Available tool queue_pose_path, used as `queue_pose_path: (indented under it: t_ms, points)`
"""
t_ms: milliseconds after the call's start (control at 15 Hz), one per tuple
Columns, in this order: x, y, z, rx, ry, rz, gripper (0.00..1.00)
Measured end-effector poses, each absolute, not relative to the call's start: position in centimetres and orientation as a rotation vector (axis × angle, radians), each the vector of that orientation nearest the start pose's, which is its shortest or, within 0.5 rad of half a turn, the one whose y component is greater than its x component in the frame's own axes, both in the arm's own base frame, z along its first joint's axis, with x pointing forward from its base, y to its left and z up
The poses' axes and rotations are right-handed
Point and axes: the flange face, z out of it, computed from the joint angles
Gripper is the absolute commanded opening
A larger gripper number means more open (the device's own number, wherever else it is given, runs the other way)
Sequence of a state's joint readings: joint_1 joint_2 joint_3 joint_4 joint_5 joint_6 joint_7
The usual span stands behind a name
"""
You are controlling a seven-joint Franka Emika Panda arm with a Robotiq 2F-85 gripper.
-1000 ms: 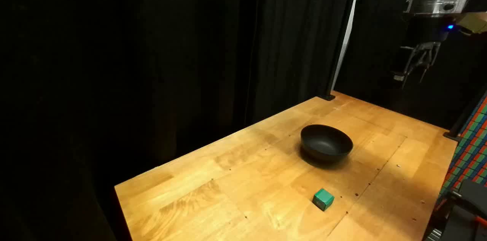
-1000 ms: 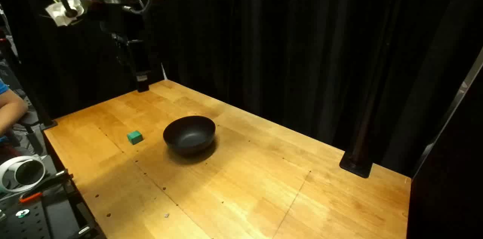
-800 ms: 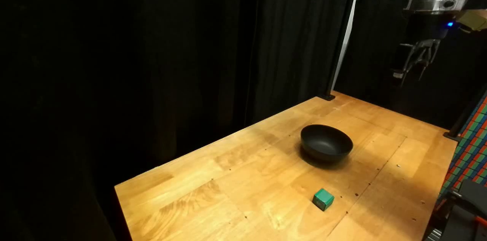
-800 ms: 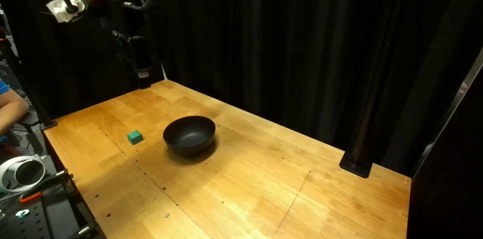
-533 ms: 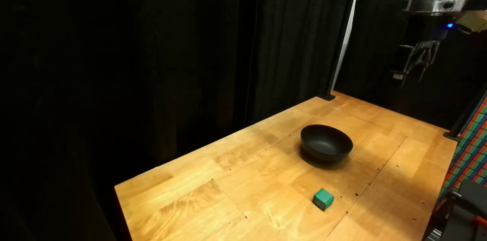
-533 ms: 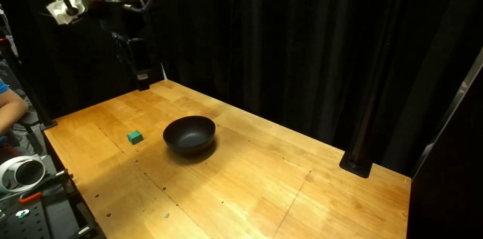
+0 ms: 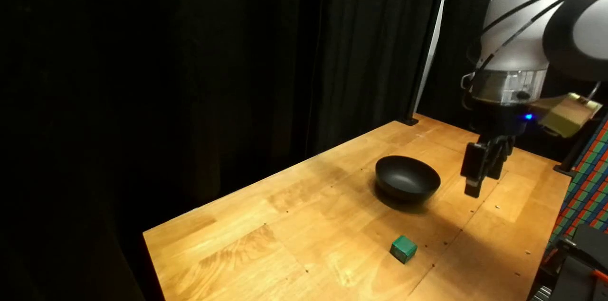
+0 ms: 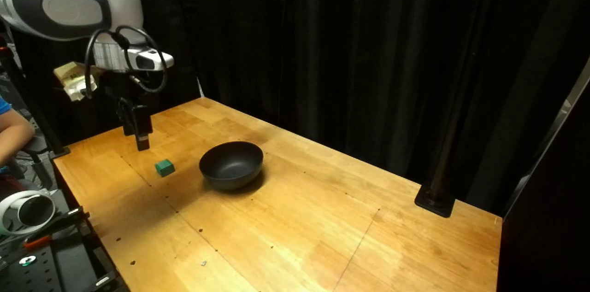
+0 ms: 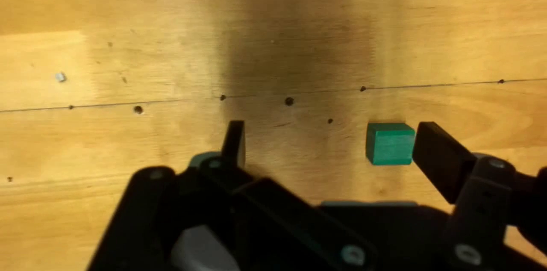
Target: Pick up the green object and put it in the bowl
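The small green block (image 7: 403, 249) sits on the table in both exterior views (image 8: 164, 168), apart from the bowl. The round black bowl (image 7: 407, 180) stands upright on the table and looks empty; it shows in an exterior view (image 8: 232, 165) too and is out of the wrist view. My gripper (image 7: 483, 181) is open and empty in the air above the table, also in an exterior view (image 8: 140, 140). In the wrist view the green block (image 9: 392, 145) appears below the open jaws (image 9: 329, 138), close to the right-hand finger and far from the left-hand one.
The wooden table (image 7: 294, 225) has small holes and a seam. Black poles stand at its edges, one with a foot (image 8: 434, 200). Black curtains hang behind. A side cart (image 8: 50, 255) with tools and a white ring-shaped item adjoins the table; a person's arm (image 8: 14, 133) shows beyond.
The arm has come down and over the table, bringing my gripper from high at the far end to lower near the bowl and block. The gripper looks turned. Block and bowl have not moved.
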State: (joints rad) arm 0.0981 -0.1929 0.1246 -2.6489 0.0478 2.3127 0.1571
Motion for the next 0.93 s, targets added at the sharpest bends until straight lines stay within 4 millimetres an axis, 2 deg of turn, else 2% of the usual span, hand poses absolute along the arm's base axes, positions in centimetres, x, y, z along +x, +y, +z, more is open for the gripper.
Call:
queue_pose_path:
  t_ms: [200,400,600,867,933]
  points:
    - [38.3,13.2,26.2,-3.151,-0.051,0.102,1.00]
    - [38.1,16.0,23.3,-3.135,-0.047,0.021,1.00]
    - [38.1,17.5,20.4,-3.127,-0.048,-0.047,1.00]
    - [38.6,18.5,17.4,-3.143,-0.051,-0.122,1.00]
    - [38.9,18.6,16.7,-3.153,-0.052,-0.129,0.92]
